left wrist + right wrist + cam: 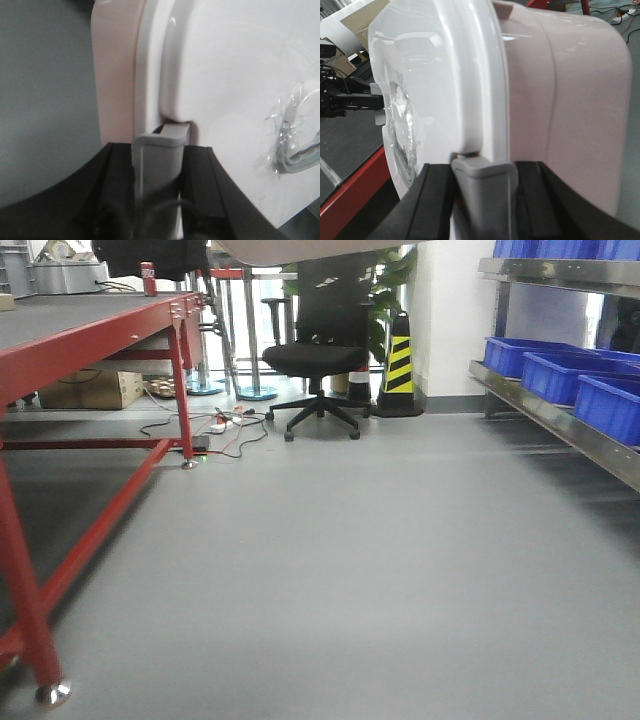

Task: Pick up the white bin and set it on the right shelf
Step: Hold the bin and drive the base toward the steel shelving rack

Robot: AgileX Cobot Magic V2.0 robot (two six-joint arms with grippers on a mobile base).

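Note:
The white bin fills both wrist views, held in the air between the two arms. Its pinkish body [117,75] and white lid [225,75] show in the left wrist view. My left gripper [160,150] is shut on a grey end latch [162,137] of the bin. In the right wrist view the bin [570,100] shows again, and my right gripper [485,170] is shut on the other grey latch [482,167]. In the front view only the bin's underside [300,248] shows at the top edge. The right shelf [560,425], a steel rack, stands at the right.
Blue bins [605,405] sit on the right shelf's lower level, and a higher steel level [560,270] carries more. A red-framed table [100,330] stands at the left. A black office chair [315,355] and a yellow-black cone [400,365] stand ahead, with cables [225,425] on the grey floor.

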